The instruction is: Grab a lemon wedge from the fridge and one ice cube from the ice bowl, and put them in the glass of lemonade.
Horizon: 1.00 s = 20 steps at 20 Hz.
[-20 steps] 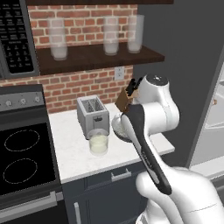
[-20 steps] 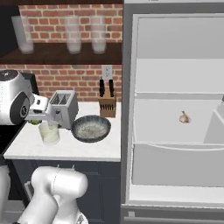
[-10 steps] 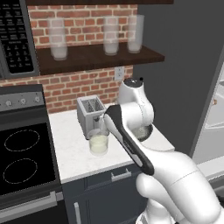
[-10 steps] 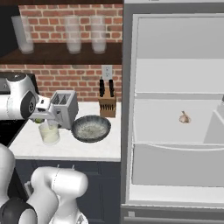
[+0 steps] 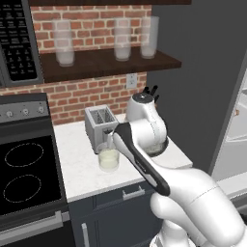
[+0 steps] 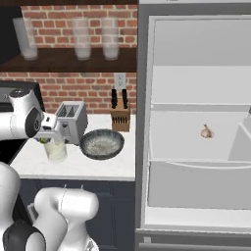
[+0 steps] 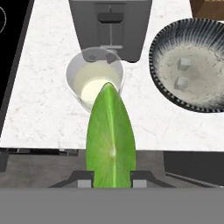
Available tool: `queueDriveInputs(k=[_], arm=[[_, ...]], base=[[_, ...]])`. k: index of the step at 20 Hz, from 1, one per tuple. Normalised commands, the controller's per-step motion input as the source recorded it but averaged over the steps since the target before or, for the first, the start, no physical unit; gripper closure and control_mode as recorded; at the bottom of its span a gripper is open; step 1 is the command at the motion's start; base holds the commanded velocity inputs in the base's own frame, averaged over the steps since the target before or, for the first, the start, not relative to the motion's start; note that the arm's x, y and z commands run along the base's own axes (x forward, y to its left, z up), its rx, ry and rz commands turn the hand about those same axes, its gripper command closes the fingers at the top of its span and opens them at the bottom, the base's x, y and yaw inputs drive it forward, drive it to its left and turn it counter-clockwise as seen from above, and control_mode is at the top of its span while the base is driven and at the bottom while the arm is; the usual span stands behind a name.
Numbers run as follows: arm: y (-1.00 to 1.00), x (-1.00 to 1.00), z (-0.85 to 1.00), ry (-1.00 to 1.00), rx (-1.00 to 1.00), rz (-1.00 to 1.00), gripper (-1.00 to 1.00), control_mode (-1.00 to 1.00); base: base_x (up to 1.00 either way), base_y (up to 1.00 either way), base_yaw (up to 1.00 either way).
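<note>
White marble counter (image 7: 39, 100) runs under a red brick wall, and the glass of lemonade (image 7: 95, 81) stands on it as my landmark. Directly behind the glass sits the silver toaster (image 7: 110, 24), close enough that its base nearly meets the rim. To the glass's right, a little apart, lies the ice bowl (image 7: 192, 65), dark and ribbed, with two pale ice cubes (image 7: 182, 63) showing in its whitish contents. Beyond the bowl, against the brick, stands a wooden knife block (image 6: 120, 116). My gripper (image 7: 111, 179) hangs above the glass's near side, my fingers nearly closed and pinched on the lemon wedge (image 7: 110, 142), a bright green slice standing on edge between them with its pointed tip reaching over the pale yellow liquid. From the right base view the wedge (image 6: 44, 140) shows as a small green fleck just over the glass (image 6: 56, 150). Far to the right of the glass the fridge (image 6: 196, 122) stands open, and a small beige garlic bulb (image 6: 207, 131) rests on its middle shelf. Left of the glass, past the counter's edge, is the black stovetop (image 5: 24, 171).
</note>
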Motion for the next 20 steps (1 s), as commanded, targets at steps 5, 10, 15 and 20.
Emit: queueDriveInputs(k=[5, 10, 15, 20], arm=[[0.0, 0.0, 0.0, 0.0, 0.0, 0.0, 1.0, -1.0], [0.0, 0.01, 0.0, 0.0, 0.0, 0.0, 1.0, -1.0], [0.08, 0.19, 0.04, 0.0, 0.0, 0.0, 1.0, -1.0], [0.18, 0.33, 0.14, 0.01, 0.0, 0.0, 1.0, -1.0]], base=[[0.0, 0.0, 0.0], [0.0, 0.0, 0.0], [0.0, 0.0, 0.0], [0.0, 0.0, 0.0]])
